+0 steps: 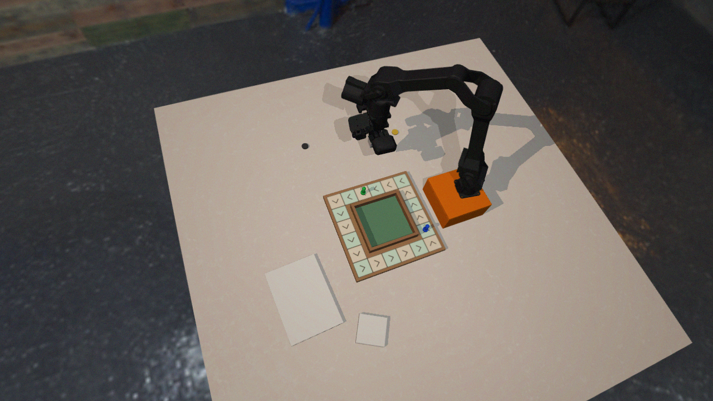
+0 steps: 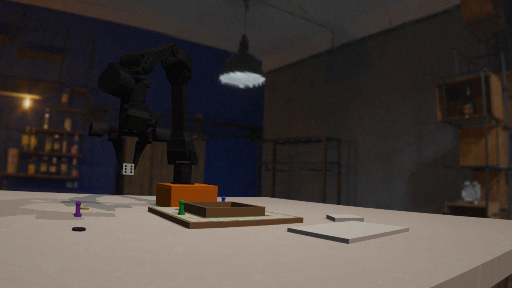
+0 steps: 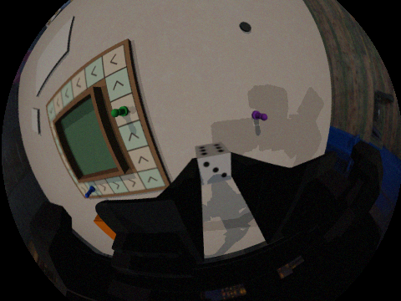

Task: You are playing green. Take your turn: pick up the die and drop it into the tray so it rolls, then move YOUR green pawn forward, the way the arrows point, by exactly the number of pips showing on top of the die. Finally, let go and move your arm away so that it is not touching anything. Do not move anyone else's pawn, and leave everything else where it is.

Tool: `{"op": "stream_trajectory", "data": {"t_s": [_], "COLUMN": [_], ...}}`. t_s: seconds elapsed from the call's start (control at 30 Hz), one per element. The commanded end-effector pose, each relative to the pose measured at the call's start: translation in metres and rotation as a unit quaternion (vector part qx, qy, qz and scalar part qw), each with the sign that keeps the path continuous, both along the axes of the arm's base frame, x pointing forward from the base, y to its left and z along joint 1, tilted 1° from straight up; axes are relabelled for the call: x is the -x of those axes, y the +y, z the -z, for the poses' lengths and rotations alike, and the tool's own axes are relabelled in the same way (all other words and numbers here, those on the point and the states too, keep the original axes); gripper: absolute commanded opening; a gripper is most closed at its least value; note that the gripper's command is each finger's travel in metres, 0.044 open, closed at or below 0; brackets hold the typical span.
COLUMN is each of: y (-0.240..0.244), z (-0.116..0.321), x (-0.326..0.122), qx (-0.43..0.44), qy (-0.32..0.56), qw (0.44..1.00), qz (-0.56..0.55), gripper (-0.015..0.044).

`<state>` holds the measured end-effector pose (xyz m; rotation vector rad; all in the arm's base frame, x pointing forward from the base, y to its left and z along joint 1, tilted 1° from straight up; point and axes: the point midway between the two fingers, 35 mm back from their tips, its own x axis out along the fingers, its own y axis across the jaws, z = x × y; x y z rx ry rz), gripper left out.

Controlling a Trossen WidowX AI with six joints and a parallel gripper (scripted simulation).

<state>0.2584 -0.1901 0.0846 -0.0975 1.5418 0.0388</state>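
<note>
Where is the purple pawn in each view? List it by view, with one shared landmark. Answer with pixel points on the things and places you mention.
Top: not visible.
Exterior: standing at the far left, behind the black disc (image 1: 304, 146) (image 2: 78, 229) (image 3: 245, 27).
Wrist: purple pawn (image 2: 78, 209) (image 3: 259, 115) right of center, beyond the gripped die (image 2: 128, 169) (image 3: 214, 165).
Shared landmark: the green pawn (image 1: 363, 190) (image 2: 181, 207) (image 3: 119, 111).

And here's your top view, high over the board (image 1: 390, 257) (image 2: 247, 223) (image 3: 118, 84), looking steeply down, farther off than your wrist camera! Over to your exterior view: low, just above table height, across the board from the orange block (image 1: 456, 209) (image 2: 193, 195) (image 3: 104, 227), facing over the board towards it. Now your wrist view, closest in, peering past the gripper (image 1: 371, 142) (image 2: 128, 168) (image 3: 215, 167) down at the table beside the board. Top and exterior share the board and block; wrist catches both at its left!
</note>
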Motion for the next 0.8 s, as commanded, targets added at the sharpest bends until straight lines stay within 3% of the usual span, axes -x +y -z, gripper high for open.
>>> {"op": "stream_trajectory", "data": {"t_s": [0.0,0.77], "y": [0.001,0.101], "z": [-0.024,-0.005], "x": [0.001,-0.029], "qx": [0.001,-0.004], "qy": [-0.005,-0.006], "qw": [1.000,1.000], "qz": [-0.003,-0.014], "gripper": [0.0000,0.0000]}}
